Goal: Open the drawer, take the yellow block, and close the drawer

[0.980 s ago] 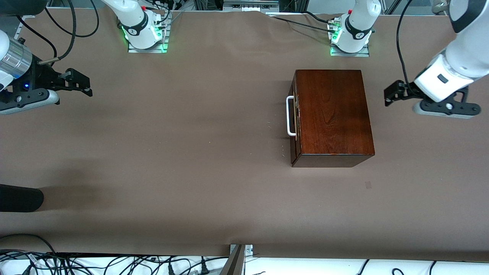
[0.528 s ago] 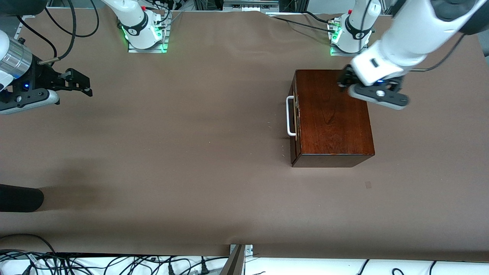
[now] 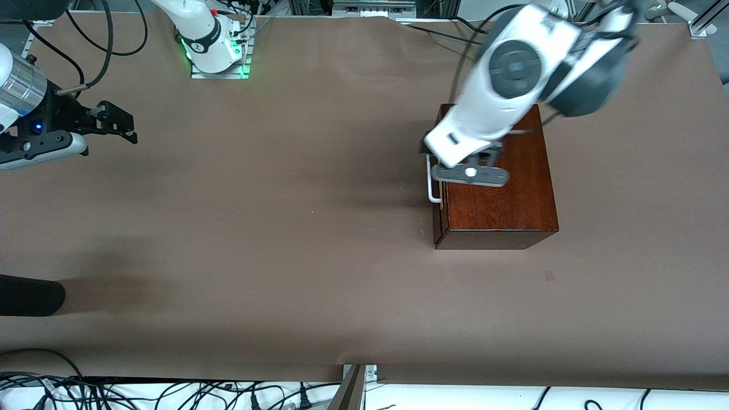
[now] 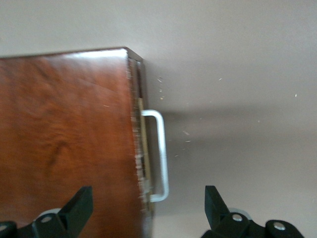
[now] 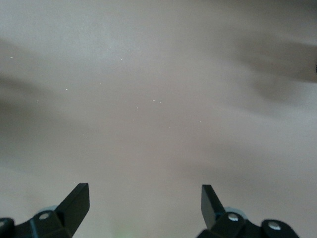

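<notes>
The glossy mahogany box stands toward the left arm's end of the table. The drawer is shut in it, with its dark front and white U-shaped handle facing the right arm's end. My left gripper is open above the box's handle edge. In the left wrist view the box and handle lie between the open fingers of my left gripper. My right gripper is open and empty, waiting over the right arm's end of the table; it also shows over bare table in the right wrist view. The yellow block is hidden.
The brown table cover is bare between the two grippers. A dark rounded object pokes in at the right arm's end, nearer the front camera. Cables lie along the table's near edge. The right arm's base stands at the back.
My left arm has swung from outside the box, across its top, to over the handle edge. The right arm, box and drawer have not moved.
</notes>
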{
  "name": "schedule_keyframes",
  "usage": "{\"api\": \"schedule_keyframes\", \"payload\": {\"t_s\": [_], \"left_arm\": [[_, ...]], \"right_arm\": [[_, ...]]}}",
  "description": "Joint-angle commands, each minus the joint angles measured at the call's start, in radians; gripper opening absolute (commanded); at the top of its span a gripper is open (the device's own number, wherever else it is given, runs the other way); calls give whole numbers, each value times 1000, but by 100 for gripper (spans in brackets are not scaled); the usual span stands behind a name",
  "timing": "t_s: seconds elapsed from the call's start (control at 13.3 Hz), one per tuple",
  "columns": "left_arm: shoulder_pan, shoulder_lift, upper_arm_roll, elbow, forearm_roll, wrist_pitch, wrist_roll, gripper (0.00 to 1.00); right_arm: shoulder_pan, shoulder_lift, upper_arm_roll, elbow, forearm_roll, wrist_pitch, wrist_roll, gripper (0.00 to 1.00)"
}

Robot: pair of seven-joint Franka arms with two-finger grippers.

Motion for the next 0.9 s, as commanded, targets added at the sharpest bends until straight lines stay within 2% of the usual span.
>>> {"api": "schedule_keyframes", "payload": {"t_s": [0.0,0.3,0.45,0.68,0.83], "left_arm": [[-103,88,4,28,122,14,-150,100],[-139,119,4,-76,178,37,-234,100],[-157,129,4,-91,183,43,-259,100],[-197,155,4,-133,314,41,-305,100],[-200,169,4,-142,322,50,-314,100]], "right_arm": [[-13,-9,9,0,-3,-15,9,100],[-11,-10,14,2,-8,-13,3,100],[-11,-9,12,2,-9,-13,-2,100],[-11,-10,12,5,-12,-6,-3,100],[-11,-10,14,5,-11,-4,-3,100]]}}
